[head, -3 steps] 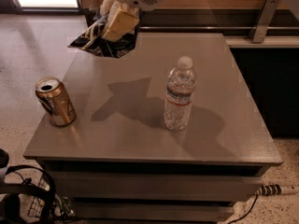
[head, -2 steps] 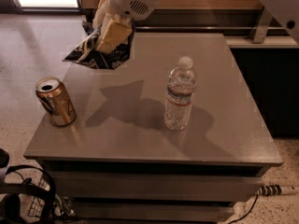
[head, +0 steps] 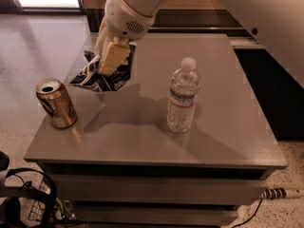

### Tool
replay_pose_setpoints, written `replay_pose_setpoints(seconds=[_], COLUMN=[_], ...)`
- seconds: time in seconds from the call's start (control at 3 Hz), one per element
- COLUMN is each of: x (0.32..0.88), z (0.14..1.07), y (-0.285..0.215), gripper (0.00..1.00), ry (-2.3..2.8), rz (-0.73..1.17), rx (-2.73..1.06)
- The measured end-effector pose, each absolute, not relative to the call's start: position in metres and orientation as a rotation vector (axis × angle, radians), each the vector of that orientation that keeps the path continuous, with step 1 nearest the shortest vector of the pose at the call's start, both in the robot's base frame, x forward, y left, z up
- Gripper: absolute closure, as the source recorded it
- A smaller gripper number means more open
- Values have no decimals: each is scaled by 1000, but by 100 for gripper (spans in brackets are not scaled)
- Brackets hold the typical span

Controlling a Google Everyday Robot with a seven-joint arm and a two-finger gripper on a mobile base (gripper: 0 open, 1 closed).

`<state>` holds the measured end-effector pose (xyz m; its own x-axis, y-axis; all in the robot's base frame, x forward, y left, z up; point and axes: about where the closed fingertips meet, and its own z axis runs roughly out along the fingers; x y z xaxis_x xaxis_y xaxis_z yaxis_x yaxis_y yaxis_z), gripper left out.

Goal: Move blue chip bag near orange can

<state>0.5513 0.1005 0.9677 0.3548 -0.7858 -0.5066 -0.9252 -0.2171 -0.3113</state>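
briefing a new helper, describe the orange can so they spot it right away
Start at the grey table; the orange can stands near its front-left corner. It is short, golden metal, unlike the taller clear water bottle to its right and the blue chip bag gripped by the end effector behind it.

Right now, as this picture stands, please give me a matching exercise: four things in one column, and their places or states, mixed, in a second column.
Things
1. blue chip bag
2. orange can
3. water bottle
4. gripper

Places or states
A. clear, upright, right of the middle of the table
B. stands at the table's left edge
C. over the table's left rear part, shut on a thing
D. dark, crumpled, held from above

Pairs: 1-D, 2-B, 3-A, 4-C
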Motion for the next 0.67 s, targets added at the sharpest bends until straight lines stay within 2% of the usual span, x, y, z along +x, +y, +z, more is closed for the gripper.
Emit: replay_pose_setpoints(seconds=[0.33,0.67], x=[543,537], z=[955,947], y=[108,115], gripper=[100,88], ry=[1499,1493], rz=[346,381], rx=[-2123,-2189])
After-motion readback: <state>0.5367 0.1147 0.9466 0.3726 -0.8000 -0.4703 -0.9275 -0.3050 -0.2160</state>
